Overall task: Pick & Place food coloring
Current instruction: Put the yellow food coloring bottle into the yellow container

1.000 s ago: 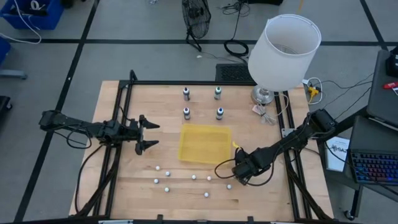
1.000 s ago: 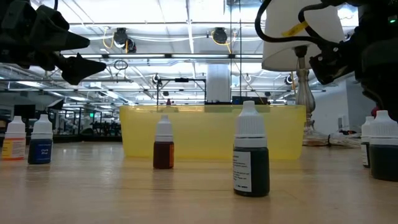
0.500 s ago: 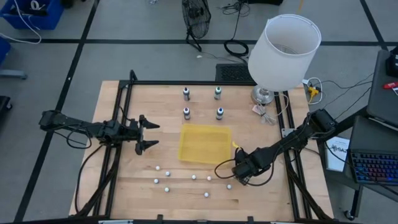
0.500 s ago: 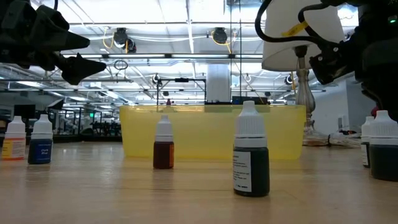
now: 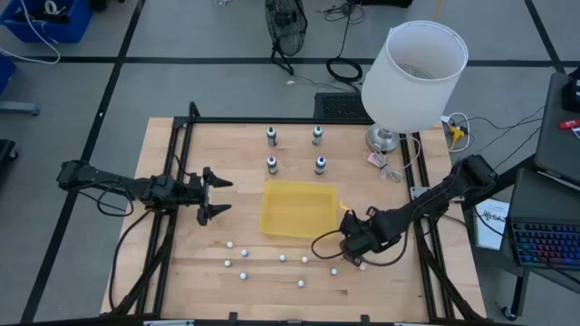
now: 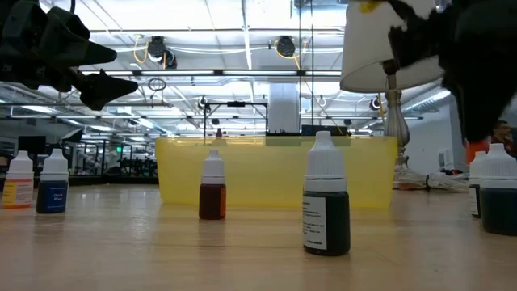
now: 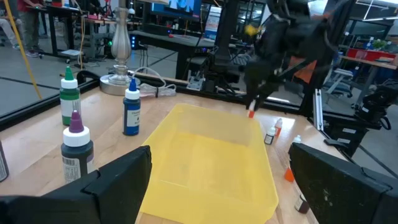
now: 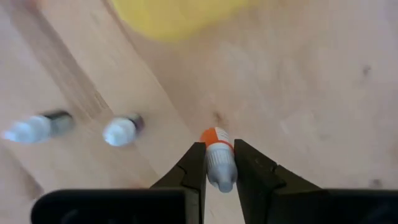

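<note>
One small orange-banded, pale-capped dropper bottle [image 8: 217, 157] pinched in my right gripper [image 8: 219, 167], lifted near yellow plastic tray [image 5: 297, 209]. Next, I reckon: carry over tray, release. Left gripper [image 5: 214, 195] spread wide, empty, waiting.

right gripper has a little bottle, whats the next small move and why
Probably carry it over the yellow tray and release. The right gripper is shut on a small white-capped bottle with an orange body, lifted off the table beside the tray's near right corner. The left gripper waits open.
</note>
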